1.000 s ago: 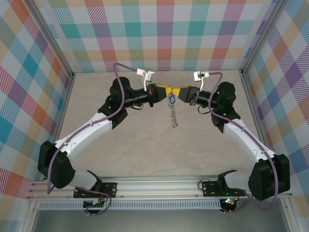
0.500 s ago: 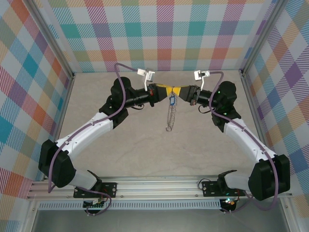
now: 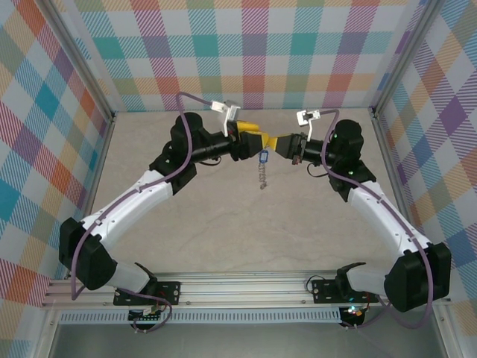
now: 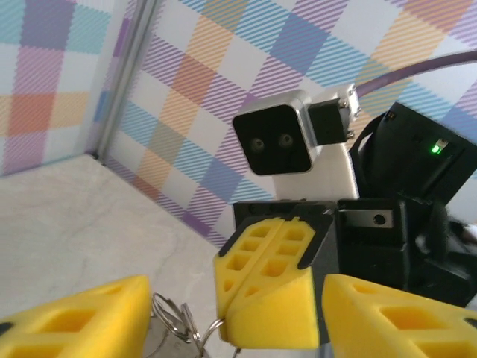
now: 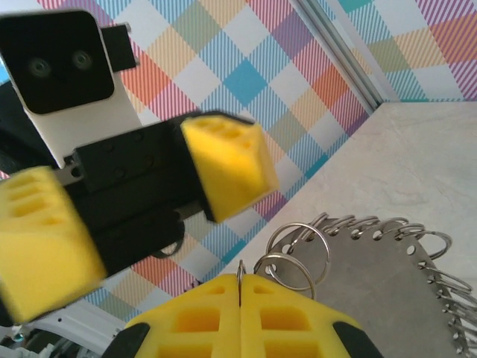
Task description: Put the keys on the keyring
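Height unchanged, keyring [image 3: 262, 177] hangs long-axis toward the near table [image 3: 223, 224] edge, right gripper [image 3: 279, 144] pinching it, left gripper [image 3: 256, 138] released

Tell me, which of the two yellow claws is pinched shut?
The right gripper, fingers pressed together on the keyring; the left gripper stands wide open.

The table [image 3: 223, 231] is a pale beige, faintly marbled slab, walled on its left, far and right sides by checked panels [image 3: 253, 52] that meet at aluminium corner posts. Along its near edge runs a ribbed aluminium rail [image 3: 246, 287], with the left arm's base [image 3: 153, 289] and the right arm's base [image 3: 335, 287] bolted to it side by side. Soft shadows of the arms fall across the middle of the surface.
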`<state>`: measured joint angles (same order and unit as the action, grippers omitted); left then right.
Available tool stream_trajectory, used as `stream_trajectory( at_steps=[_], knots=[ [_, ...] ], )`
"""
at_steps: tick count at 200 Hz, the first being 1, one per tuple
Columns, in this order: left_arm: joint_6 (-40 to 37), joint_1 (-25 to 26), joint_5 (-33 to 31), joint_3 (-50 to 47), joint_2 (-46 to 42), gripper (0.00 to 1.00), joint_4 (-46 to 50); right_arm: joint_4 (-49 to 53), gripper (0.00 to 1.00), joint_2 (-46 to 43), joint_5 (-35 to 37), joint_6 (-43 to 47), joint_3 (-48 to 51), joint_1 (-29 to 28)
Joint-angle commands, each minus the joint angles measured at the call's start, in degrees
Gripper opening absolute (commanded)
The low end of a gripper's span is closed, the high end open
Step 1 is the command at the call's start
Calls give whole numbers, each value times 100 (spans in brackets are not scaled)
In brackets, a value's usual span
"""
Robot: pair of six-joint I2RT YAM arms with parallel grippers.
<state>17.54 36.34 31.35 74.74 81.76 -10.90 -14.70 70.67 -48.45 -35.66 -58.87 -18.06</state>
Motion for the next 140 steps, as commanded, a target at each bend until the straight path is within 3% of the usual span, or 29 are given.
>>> stream_trajectory(
  at_steps=[1,52,95,111,140],
  knots=[
    [-568,20,-306,362,-259,100,651,624,0,-131,-21,756,-435,-4],
    [-2132,14,-881,1791,30,100,3194,2043,0,-24,-115,2037,-1218,62],
    [-2417,-63,-1002,1546,-96,100,2733,3133,0,212,-438,3030,-1896,118],
    [-2438,-158,-718,1589,-44,93,2784,3643,0,305,-565,3452,-2178,119],
    [-2535,-344,229,1876,186,68,3240,4487,0,494,-660,4083,-2627,125]
  ],
)
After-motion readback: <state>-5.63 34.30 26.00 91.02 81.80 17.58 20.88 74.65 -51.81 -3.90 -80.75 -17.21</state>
